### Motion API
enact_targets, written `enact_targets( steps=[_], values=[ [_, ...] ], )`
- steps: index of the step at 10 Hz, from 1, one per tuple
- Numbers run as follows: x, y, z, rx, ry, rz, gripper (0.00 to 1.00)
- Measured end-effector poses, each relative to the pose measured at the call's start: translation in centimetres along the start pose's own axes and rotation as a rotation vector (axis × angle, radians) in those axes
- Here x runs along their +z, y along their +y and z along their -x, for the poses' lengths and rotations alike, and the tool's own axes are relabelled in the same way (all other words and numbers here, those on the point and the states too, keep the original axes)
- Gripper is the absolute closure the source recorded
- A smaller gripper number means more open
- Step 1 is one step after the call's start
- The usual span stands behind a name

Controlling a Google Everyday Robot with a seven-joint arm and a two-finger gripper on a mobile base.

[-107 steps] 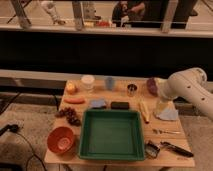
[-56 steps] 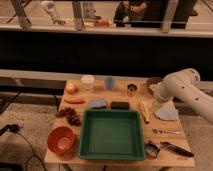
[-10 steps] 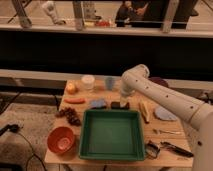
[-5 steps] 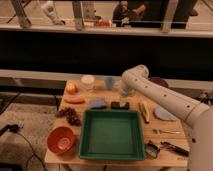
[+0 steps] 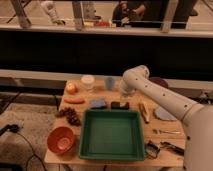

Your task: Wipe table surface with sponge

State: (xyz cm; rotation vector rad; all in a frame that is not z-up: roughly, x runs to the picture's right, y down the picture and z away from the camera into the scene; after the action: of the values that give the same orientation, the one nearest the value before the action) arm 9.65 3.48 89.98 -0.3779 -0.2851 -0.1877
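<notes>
Since the arm swung across, the gripper (image 5: 123, 95) hovers behind the green tray (image 5: 84, 136), over the dark sponge (image 5: 119, 105); whether it has closed I cannot tell. Pickup looks next.

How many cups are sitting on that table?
2. A white cup stands at the back of the table, a blue cup just right of it. The gripper hangs beside the blue cup, above a dark sponge; the arm may hide more.
</notes>
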Motion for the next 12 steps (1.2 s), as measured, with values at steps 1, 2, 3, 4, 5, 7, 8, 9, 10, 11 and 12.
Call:
enact_targets(
  steps=[1,2,3,4,5,7,8,9,10,11,12],
  values=[
    [-0.3,0.1,0.1,-0.005,0.001,-0.001,0.20],
    [-0.5,0.2,0.6,-0.016,0.000,0.001,0.20],
    [-0.6,0.0,1.4,-0.027,-0.005,-0.001,0.20],
    [-1.1,-0.4,3.5,-0.049,-0.017,-0.006,0.20],
    [-1.5,-0.7,4.3,-0.058,-0.023,-0.010,0.20],
    [-1.8,-0.9,5.7,-0.080,-0.043,-0.018,0.20],
    [-1.8,-0.9,6.2,-0.092,-0.055,-0.021,0.20],
    [-1.4,-1.0,6.6,-0.100,-0.066,-0.022,0.20],
    [-1.0,-1.1,7.2,-0.108,-0.078,-0.022,0.20],
    [-0.4,-1.3,7.8,-0.115,-0.093,-0.021,0.20],
    [0.0,-1.4,8.4,-0.122,-0.104,-0.020,0.20]
  ],
)
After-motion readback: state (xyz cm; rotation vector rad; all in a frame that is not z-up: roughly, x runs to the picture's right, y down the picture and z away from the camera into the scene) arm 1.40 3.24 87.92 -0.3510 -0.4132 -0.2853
